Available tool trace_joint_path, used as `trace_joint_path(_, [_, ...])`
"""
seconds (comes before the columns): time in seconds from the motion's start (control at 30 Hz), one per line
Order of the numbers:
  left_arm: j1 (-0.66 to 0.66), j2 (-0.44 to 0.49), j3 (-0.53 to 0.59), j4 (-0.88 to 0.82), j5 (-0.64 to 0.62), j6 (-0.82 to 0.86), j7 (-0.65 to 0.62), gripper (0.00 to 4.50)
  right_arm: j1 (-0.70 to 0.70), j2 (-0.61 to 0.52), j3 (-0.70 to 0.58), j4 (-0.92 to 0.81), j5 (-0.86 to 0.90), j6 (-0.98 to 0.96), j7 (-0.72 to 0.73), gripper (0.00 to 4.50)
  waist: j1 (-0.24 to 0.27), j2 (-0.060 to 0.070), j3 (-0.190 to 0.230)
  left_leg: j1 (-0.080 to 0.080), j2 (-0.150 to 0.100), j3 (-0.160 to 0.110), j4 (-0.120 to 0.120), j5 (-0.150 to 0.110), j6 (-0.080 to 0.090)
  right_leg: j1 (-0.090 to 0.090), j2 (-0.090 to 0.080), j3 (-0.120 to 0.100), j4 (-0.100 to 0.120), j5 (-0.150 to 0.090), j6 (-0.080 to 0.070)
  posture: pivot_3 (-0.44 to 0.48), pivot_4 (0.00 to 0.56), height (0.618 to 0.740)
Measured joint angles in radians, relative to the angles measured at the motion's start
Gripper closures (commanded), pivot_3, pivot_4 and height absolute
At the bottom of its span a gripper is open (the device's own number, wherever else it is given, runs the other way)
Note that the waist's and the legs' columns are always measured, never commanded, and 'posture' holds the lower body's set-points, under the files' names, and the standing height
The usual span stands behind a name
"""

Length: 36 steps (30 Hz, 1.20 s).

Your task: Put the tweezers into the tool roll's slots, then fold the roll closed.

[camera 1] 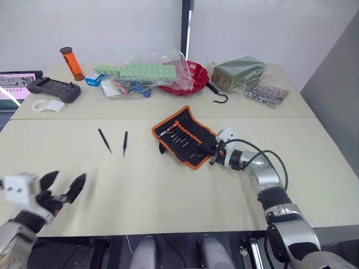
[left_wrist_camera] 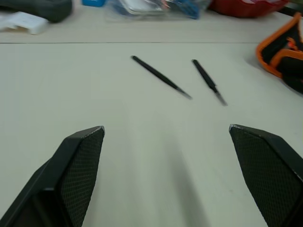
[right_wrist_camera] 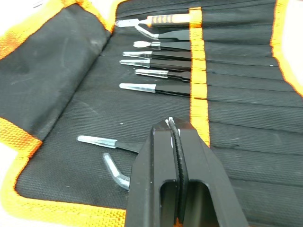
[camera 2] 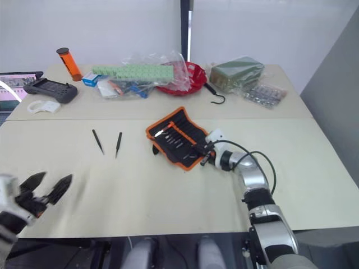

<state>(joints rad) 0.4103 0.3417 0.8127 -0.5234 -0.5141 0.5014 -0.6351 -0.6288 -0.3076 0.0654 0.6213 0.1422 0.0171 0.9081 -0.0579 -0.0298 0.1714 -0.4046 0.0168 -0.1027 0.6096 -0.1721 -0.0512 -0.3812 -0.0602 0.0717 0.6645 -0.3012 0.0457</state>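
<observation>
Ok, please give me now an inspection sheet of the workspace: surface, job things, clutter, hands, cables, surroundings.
Surface: pale table, a seam running across it.
Job's things: tool roll lies open, several tools in its slots; two tweezers lie loose on the table to its left.
Clutter: red bowl, plastic bags, orange bottle, black controller, black hook along the far side.
Hands: left hand open above the table; right hand shut, over the roll.
Cables: black cable on the right arm.
Surroundings: white wall.
</observation>
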Motion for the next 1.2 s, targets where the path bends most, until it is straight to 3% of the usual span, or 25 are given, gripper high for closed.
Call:
trace_joint_path(0.23, [0.181, -0.134, 0.049, 0.060, -0.005, -0.164, 0.010, 0.02, -0.013, 0.005, 0.002, 0.020, -0.001, -0.004, 0.023, 4.50, 0.008, 0.000, 0.000, 0.000, 0.000, 0.001, 0.000, 0.000, 0.000, 0.000, 0.000, 0.000, 0.000, 0.000, -0.001, 0.000, 0.150, 0.740])
trace_joint_path(0.83, [0.297, -0.263, 0.008, 0.097, -0.040, -0.392, 0.074, 0.02, -0.019, 0.005, 0.003, 0.034, -0.002, -0.010, 0.058, 4.50, 0.010, -0.001, 0.000, 0.000, 0.000, 0.002, 0.000, 0.000, 0.000, 0.000, 0.000, 0.001, -0.001, -0.001, -0.001, 0.000, 0.150, 0.740])
trace_joint_path(1.03, [0.282, -0.225, -0.016, 0.061, -0.062, -0.367, 0.134, 0.02, -0.029, 0.003, 0.003, 0.051, -0.003, -0.013, 0.070, 4.50, 0.012, -0.001, 0.000, 0.000, 0.000, 0.002, 0.000, 0.000, 0.000, 0.000, 0.000, 0.000, -0.001, -0.001, -0.001, 0.000, 0.150, 0.740])
trace_joint_path(1.2, [0.115, -0.095, -0.089, 0.005, -0.078, -0.231, 0.261, 0.02, -0.029, 0.002, 0.003, 0.044, -0.002, -0.008, 0.070, 4.50, 0.014, -0.001, 0.000, 0.000, 0.000, 0.001, 0.001, 0.000, 0.000, 0.001, 0.001, 0.000, 0.000, 0.000, -0.001, 0.000, 0.150, 0.740])
